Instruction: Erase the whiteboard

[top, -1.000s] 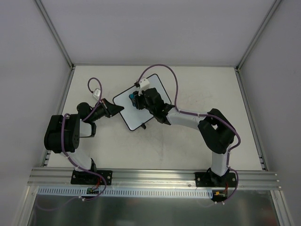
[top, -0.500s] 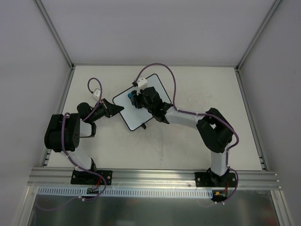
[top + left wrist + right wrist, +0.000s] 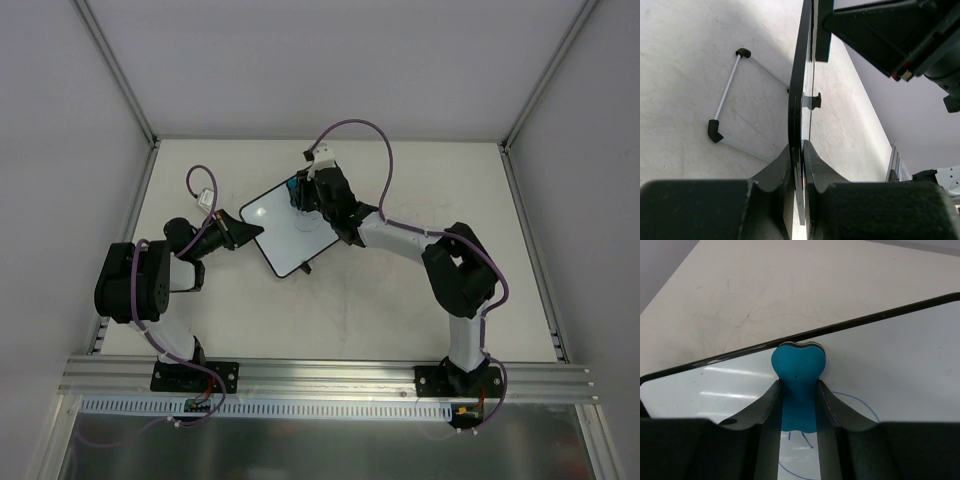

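Note:
The whiteboard (image 3: 280, 228) lies tilted near the middle of the table, white with a thin black frame. My left gripper (image 3: 246, 228) is shut on its left edge; the left wrist view shows the board (image 3: 796, 100) edge-on between the jaws. My right gripper (image 3: 298, 192) is shut on the blue bone-shaped eraser (image 3: 798, 371), which rests on the board (image 3: 900, 360) near its far edge. A blue circular doodle (image 3: 860, 407) shows on the board beside and under the right fingers.
A thin metal stand with black feet (image 3: 725, 95) shows under the board in the left wrist view. The table (image 3: 420, 190) is walled at the left, the back and the right.
My right gripper has moved with the eraser across the board toward its far edge. The left gripper and the board have stayed put.

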{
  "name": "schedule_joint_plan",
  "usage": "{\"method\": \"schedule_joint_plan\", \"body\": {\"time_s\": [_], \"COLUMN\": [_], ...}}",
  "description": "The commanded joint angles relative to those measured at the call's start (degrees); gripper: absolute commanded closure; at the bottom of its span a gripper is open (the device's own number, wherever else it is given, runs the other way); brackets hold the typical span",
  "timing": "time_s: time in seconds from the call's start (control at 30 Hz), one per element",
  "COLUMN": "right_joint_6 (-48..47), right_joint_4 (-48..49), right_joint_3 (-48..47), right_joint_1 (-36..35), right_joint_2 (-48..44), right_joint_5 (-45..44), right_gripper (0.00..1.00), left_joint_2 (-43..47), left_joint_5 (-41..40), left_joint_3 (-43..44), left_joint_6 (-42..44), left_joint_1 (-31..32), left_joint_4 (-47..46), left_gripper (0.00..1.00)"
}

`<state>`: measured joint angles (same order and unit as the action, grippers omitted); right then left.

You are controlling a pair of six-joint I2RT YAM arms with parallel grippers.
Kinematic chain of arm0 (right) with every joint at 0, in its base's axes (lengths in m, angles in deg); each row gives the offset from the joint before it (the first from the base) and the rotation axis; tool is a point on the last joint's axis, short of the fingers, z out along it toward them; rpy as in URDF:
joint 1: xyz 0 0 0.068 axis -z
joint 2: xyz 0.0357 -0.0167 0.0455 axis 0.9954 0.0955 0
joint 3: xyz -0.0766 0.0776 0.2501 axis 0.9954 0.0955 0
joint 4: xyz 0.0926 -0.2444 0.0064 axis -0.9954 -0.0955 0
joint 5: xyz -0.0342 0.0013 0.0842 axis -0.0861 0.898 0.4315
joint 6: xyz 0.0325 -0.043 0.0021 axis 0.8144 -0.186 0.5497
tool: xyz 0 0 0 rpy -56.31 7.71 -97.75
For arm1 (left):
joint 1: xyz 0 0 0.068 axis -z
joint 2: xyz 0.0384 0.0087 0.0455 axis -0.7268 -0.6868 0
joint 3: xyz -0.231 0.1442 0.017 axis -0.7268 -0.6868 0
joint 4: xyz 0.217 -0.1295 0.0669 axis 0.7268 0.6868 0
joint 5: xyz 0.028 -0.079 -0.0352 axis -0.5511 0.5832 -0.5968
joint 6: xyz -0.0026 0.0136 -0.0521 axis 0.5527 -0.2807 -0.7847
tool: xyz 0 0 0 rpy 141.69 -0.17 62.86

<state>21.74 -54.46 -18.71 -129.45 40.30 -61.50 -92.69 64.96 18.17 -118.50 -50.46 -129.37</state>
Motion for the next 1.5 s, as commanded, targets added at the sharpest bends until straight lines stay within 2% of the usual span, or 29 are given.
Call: {"method": "schedule_joint_plan", "body": {"time_s": [0.0,0.13,0.5,0.7,1.07,1.33,1.47], "right_joint_6": [3.89,7.93,24.19,26.75,23.06,8.23,4.17], "right_joint_4": [-6.54,-7.87,-7.87,-4.98,0.22,-2.51,-2.68], "right_joint_3": [-1.98,0.03,10.49,15.33,15.34,9.63,7.43], "right_joint_1": [2.47,4.23,11.43,13.28,13.46,5.74,2.66], "right_joint_2": [2.71,1.92,-1.50,-2.47,-2.56,-2.92,-2.48], "right_joint_5": [-7.39,-10.55,-9.68,-7.84,-2.04,-6.34,-5.65], "right_gripper": [1.00,1.00,1.00,1.00,1.00,1.00,1.00], "left_joint_2": [0.58,0.58,0.75,0.58,0.40,0.31,0.31], "left_joint_5": [1.94,1.94,1.94,1.94,2.03,2.29,2.29], "left_joint_3": [-0.81,-0.90,-1.16,-1.16,-1.07,-0.90,-0.90], "left_joint_6": [3.93,3.93,3.76,3.58,3.49,3.40,3.40], "left_joint_1": [0.14,0.06,-0.29,-0.38,-0.47,-0.38,-0.38], "left_joint_4": [-21.94,-21.94,-21.94,-21.94,-21.94,-21.94,-21.94], "left_gripper": [1.00,1.00,1.00,1.00,1.00,1.00,1.00]}}
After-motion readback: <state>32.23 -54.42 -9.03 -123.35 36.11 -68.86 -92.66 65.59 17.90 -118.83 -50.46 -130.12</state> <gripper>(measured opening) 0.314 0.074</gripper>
